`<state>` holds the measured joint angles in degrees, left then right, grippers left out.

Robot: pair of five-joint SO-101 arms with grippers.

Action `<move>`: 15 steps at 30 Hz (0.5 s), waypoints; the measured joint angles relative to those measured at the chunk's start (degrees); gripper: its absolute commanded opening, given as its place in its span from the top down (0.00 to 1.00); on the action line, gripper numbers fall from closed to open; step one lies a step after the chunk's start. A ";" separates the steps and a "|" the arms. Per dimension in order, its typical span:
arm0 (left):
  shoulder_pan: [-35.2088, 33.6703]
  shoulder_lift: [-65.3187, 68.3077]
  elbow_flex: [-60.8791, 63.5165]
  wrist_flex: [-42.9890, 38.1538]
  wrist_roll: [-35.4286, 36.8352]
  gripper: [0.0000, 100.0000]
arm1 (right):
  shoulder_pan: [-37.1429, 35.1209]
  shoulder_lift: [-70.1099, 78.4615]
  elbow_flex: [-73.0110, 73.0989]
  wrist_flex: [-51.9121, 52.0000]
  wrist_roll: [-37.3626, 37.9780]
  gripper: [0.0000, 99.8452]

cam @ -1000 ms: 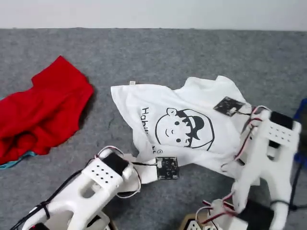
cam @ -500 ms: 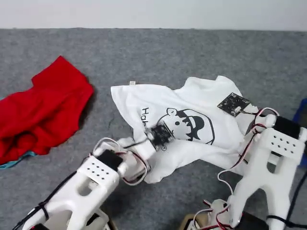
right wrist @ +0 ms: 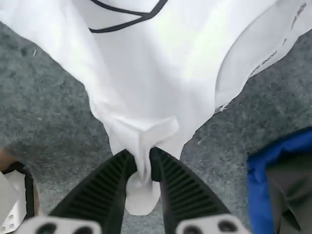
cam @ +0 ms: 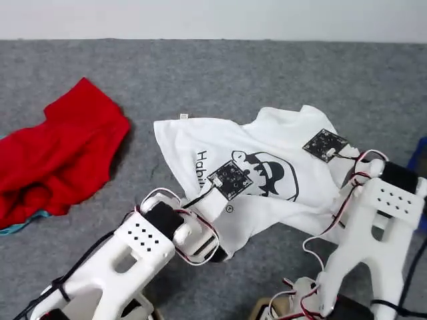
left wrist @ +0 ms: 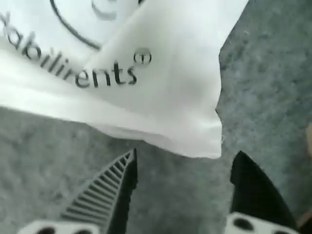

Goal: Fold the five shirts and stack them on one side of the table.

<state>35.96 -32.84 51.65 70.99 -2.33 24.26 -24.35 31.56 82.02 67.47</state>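
Shirt (right wrist: 146,73), white, pinched at fold in right jaws; left jaws wide apart, empty, above hem.

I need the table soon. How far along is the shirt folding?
Nothing looks folded yet. In hand: the right gripper is shut on a bunched edge of the white shirt; the left gripper is open by its hem. Left: that shirt, the crumpled red shirt, a blue cloth.
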 measured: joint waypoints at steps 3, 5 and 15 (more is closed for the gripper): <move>0.18 0.79 -2.11 1.23 2.46 0.69 | 0.00 0.00 0.00 0.00 0.00 0.99; 0.70 1.67 -3.78 3.08 2.55 0.70 | 0.00 0.00 0.00 0.00 0.00 0.99; 9.76 16.18 -11.69 3.96 -2.99 0.71 | 0.00 0.00 0.00 0.00 0.00 0.99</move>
<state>45.71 -16.66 39.96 74.95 -5.32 24.26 -24.35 31.56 82.02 67.47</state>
